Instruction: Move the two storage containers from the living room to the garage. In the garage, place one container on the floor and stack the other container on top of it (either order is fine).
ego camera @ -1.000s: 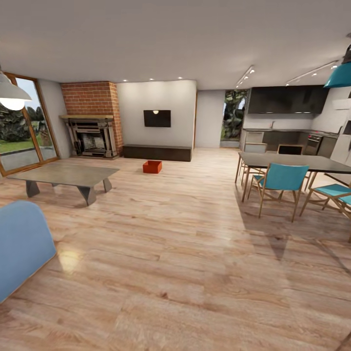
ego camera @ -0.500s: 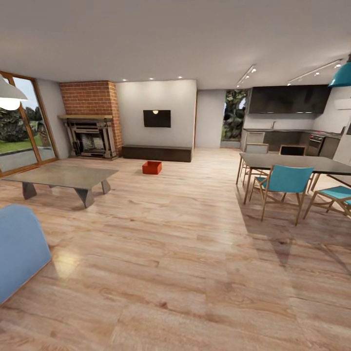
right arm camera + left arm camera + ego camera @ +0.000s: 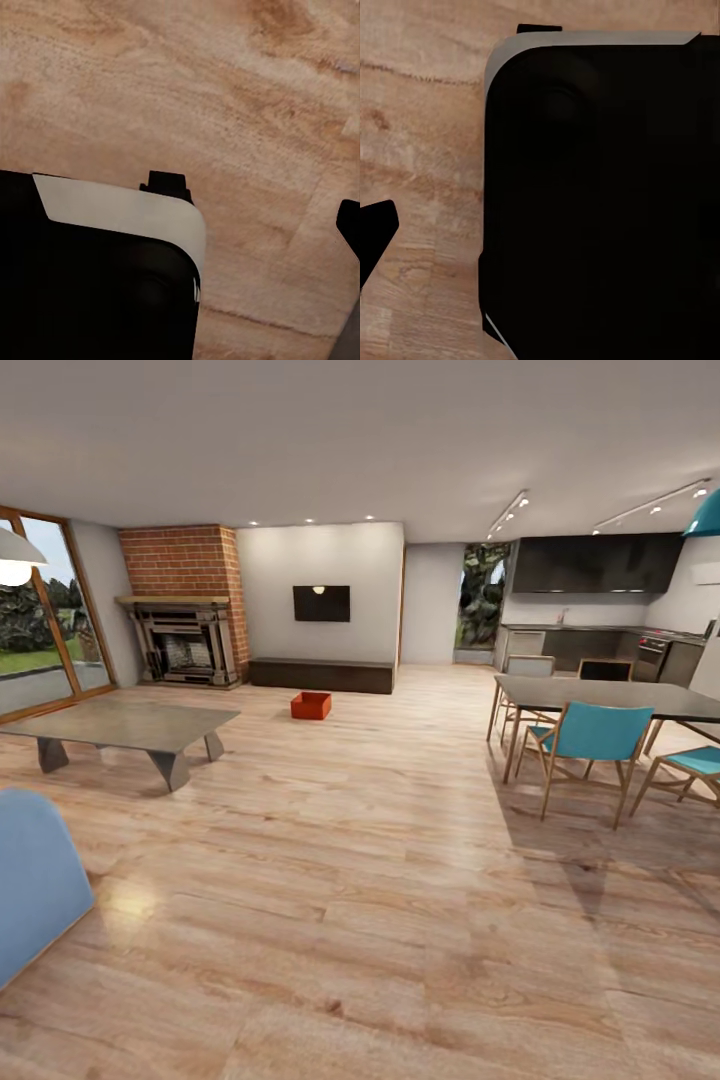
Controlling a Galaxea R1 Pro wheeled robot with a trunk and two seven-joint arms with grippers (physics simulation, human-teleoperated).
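Orange-red box (image 3: 311,705) on light wood-plank floor (image 3: 380,880). Red brick column (image 3: 180,561), black TV (image 3: 321,603), dark cabinet (image 3: 321,675), blue sofa (image 3: 35,880), teal chairs (image 3: 590,735), grey surface (image 3: 120,724), white ceiling (image 3: 350,430).

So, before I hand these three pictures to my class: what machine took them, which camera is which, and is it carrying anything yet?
This is a simulated wheeled robot with two arms. The wide picture comes from its head camera, looking across a living room. One orange-red storage container sits on the wood-plank floor, in front of the long dark cabinet under the wall TV. A low grey table stands at the left, and a dining table with teal chairs at the right. The other two pictures come from cameras on each wrist, pointing down at the planks past dark parts of the robot. Nothing held shows there; whether the jaws are open cannot be told.
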